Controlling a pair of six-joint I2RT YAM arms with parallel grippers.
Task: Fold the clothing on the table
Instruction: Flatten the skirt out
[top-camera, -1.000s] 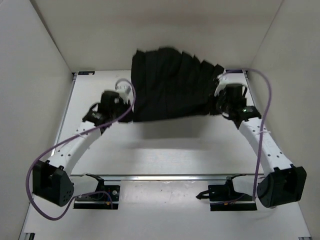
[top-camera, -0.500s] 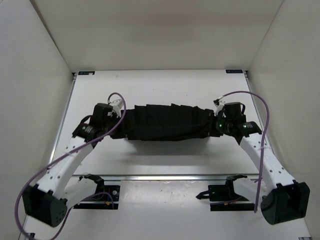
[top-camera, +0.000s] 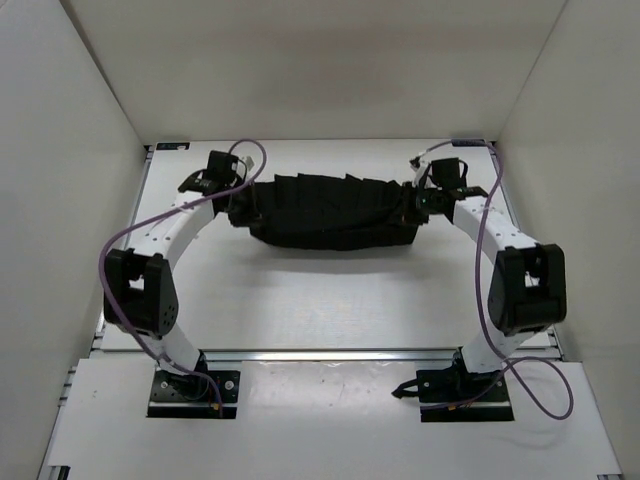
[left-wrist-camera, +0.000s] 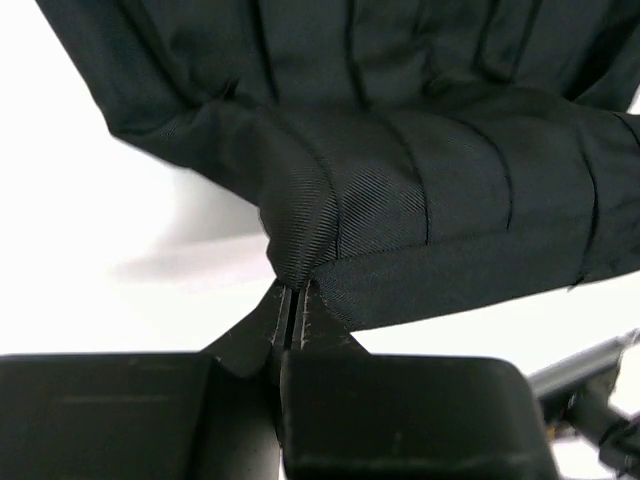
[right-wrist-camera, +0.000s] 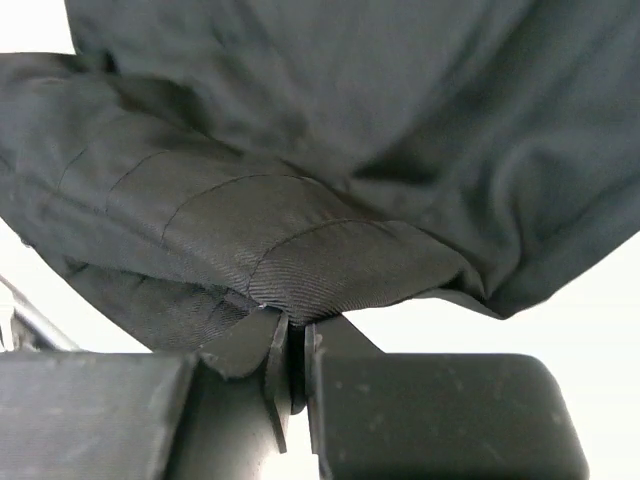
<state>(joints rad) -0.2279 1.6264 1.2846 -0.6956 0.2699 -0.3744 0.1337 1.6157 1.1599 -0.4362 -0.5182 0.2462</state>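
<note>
Both clamped on clothing (top-camera: 335, 210) — left end effector (left-wrist-camera: 291, 298) one end, right end effector (right-wrist-camera: 290, 332) other; perhaps touching table (top-camera: 330, 300).

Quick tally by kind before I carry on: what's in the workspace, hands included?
Black clothing: 1
Hands, each pinching an end of the clothing: 2 (left hand, right hand)
Total: 3
</note>
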